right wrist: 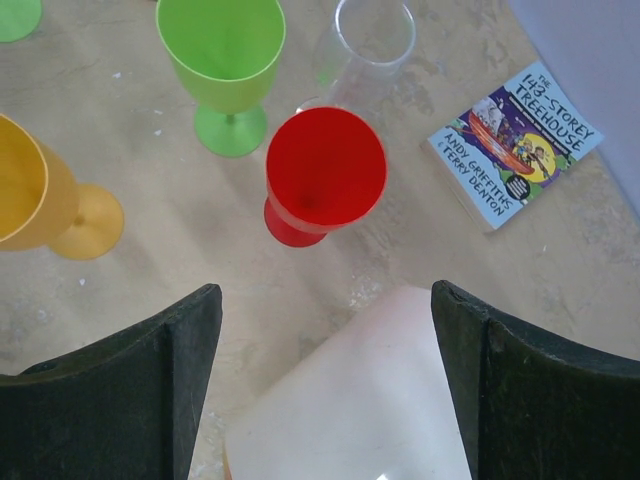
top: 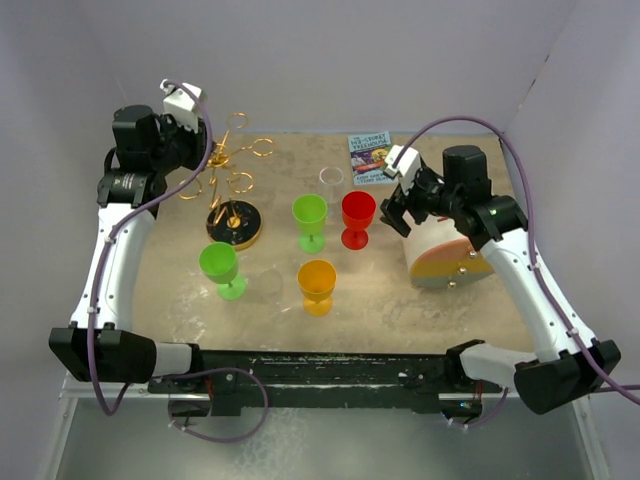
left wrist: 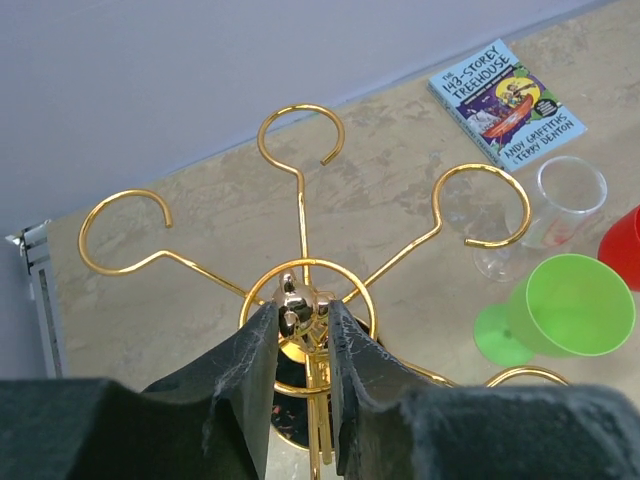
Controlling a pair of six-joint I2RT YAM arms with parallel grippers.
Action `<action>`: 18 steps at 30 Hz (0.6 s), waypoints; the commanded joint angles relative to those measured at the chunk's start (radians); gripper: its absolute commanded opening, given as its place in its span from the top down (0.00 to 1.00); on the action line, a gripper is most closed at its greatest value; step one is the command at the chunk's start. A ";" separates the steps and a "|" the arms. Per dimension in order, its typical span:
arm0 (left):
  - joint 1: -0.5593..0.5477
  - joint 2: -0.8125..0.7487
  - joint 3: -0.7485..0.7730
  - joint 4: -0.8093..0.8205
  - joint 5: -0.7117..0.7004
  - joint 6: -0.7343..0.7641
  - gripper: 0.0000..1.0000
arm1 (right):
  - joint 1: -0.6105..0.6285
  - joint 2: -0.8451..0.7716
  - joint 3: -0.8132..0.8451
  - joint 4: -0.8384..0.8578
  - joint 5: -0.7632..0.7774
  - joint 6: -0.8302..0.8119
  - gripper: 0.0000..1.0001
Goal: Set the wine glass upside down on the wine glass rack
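Note:
The gold wire wine glass rack stands on its black disc base at the back left. My left gripper is shut on its top knob; in the left wrist view both pads press against the knob. Six wine glasses stand upright on the table: clear, green, red, orange, a second green and a second clear one. My right gripper hangs open to the right of the red glass, holding nothing.
A white rounded object with a yellow and orange lower part lies under my right gripper. A paperback book lies flat at the back. White walls close in the table on three sides.

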 commanded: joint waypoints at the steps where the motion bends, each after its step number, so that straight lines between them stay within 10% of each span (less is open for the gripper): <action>1: -0.008 -0.029 -0.013 0.008 -0.021 -0.001 0.68 | 0.033 -0.003 0.059 0.009 -0.049 -0.021 0.13; 18: 0.065 -0.175 0.007 -0.038 -0.162 0.068 0.00 | 0.386 0.190 0.250 0.107 -0.155 0.168 0.25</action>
